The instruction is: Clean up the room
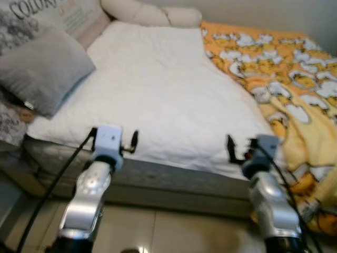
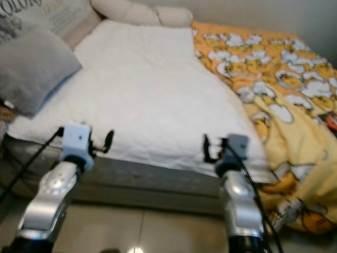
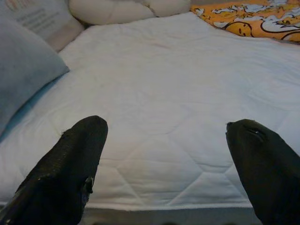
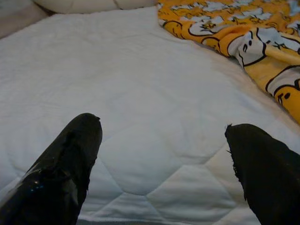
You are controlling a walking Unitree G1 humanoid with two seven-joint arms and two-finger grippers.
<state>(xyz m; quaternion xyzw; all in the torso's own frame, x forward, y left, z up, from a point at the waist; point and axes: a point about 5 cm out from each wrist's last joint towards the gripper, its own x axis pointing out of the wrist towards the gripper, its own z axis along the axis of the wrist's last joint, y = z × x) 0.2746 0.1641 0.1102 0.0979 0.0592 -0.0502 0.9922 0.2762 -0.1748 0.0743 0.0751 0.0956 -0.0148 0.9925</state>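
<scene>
The bed lies straight ahead of me, its white quilted mattress cover spread flat from the near edge to the far wall. On its right side an orange and yellow blanket with a white cartoon print lies rumpled, running from the far right corner along the bed's right half and spilling over the near right edge toward the floor. At the far end, against the wall, a pale cream bolster pillow lies across the bed. On the left side a grey pillow rests partly on the cover, and behind it, farther left, stands a printed cushion with lettering. My left claw is raised just in front of the bed's near edge on the left, its two black fingers spread wide apart and holding nothing, pointing over the white cover. My right claw is raised at the near edge farther right, near where the blanket hangs down, its fingers likewise spread wide and empty above the cover. Below the mattress the grey bed base meets the pale tiled floor.
</scene>
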